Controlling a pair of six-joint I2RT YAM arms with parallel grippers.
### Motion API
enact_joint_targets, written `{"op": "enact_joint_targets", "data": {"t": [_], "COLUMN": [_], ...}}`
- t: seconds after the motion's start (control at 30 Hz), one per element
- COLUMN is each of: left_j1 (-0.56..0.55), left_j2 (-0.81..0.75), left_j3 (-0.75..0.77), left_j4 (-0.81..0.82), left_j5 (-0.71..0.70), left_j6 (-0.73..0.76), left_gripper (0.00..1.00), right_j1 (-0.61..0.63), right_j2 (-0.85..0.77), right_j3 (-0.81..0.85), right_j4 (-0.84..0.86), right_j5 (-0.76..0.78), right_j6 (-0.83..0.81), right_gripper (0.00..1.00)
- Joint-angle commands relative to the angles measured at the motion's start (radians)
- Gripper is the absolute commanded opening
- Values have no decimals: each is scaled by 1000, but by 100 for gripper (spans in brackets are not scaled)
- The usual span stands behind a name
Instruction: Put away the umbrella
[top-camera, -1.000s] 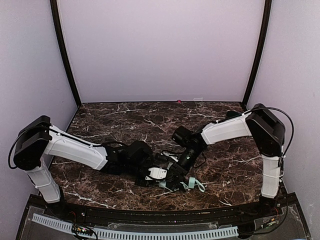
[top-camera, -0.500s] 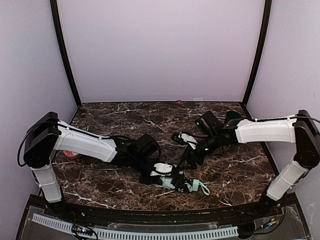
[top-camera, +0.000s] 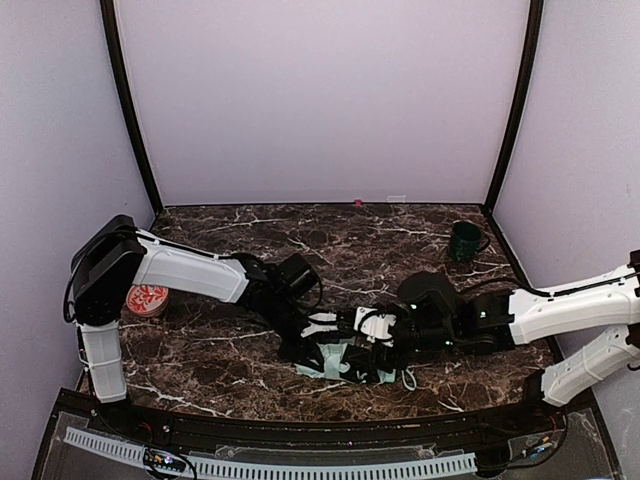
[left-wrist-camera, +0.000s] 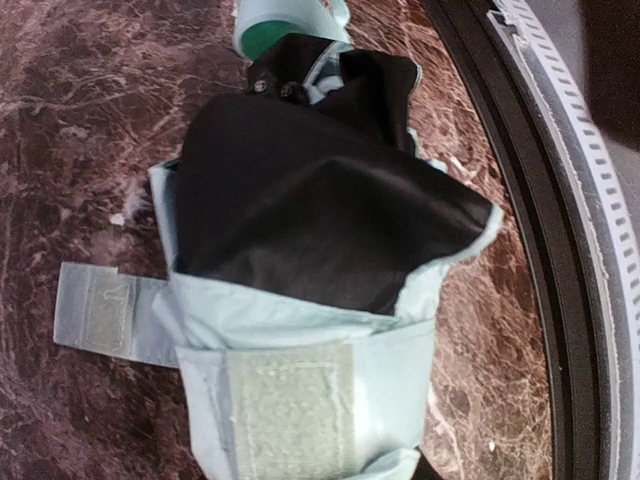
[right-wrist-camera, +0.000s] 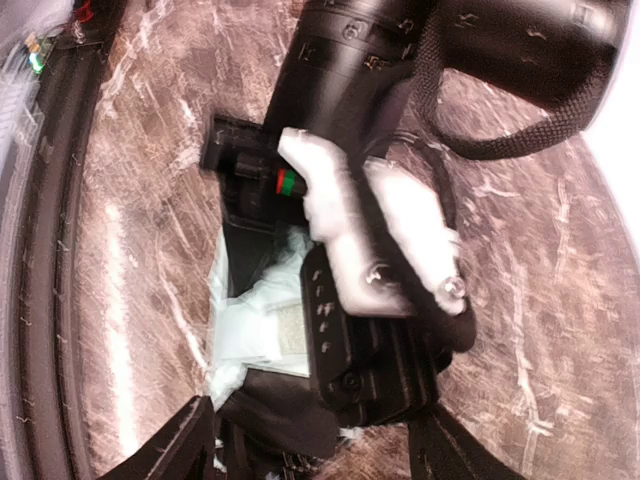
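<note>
— Where is the umbrella (top-camera: 328, 358) lying?
— On the tabletop (top-camera: 250, 235) by the near edge; the left fingers (right-wrist-camera: 330, 330) are pinching its mint fabric.
— And the right fingers (right-wrist-camera: 190, 445)?
— Standing spread wide beside it; a dark green mug (top-camera: 463, 241) is sitting far back.

Dark marble table (top-camera: 250, 240), lilac walls (top-camera: 320, 100)

White arm shells (top-camera: 190, 272), black joints (top-camera: 432, 292), black braided cable (right-wrist-camera: 520, 115)
</note>
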Motion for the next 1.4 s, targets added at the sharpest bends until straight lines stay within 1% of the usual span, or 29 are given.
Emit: {"op": "enact_joint_targets", "data": {"t": [0.0, 0.1, 0.23, 0.33, 0.43, 0.5, 0.57, 0.67, 0.8, 0.93, 1.1, 1.23, 1.37], "left_j1": [9, 29, 52, 66, 77, 82, 84, 84, 86, 86, 86, 86, 86], "left_j2": [130, 149, 173, 184, 190, 194, 200, 206, 206, 206, 207, 211, 217], "left_j3": [-55, -40, -19, -15, -14, -9, -2, 6, 2, 0, 0, 0, -1], "left_j4": [-328, -341, -357, -359, -352, -350, -349, -353, -360, -363, -375, -380, -386], "left_j5": [-21, 1, 14, 16, 13, 18, 25, 26, 27, 33, 47, 58, 69], "left_j6": [-20, -24, -36, -48, -60, -66, -68, -71, -68, -67, -62, -58, -55], "left_gripper": [0, 0, 0, 0, 0, 0, 0, 0, 0, 0, 0, 0, 0], "right_j1": [120, 147, 160, 164, 164, 168, 193, 255, 273, 259, 228, 213, 187], "right_j2": [94, 163, 168, 107, 5, -61, -94, -34, 114, 219, 295, 354, 375], "right_j3": [67, 102, 67, 73, 44, 20, 6, 17, 75, 93, 93, 83, 68], "right_j4": [83, -14, -19, -32, -56, -71, -64, -18, -17, 17, 41, 52, 91], "right_j5": [193, 227, 222, 249, 276, 246, 241, 249, 256, 296, 316, 352, 365], "right_j6": [-216, -291, -317, -245, -139, -84, -37, -19, -73, -165, -203, -218, -226], "right_gripper": [66, 66, 67, 66, 66, 66, 65, 66, 70, 74, 81, 81, 80]}}
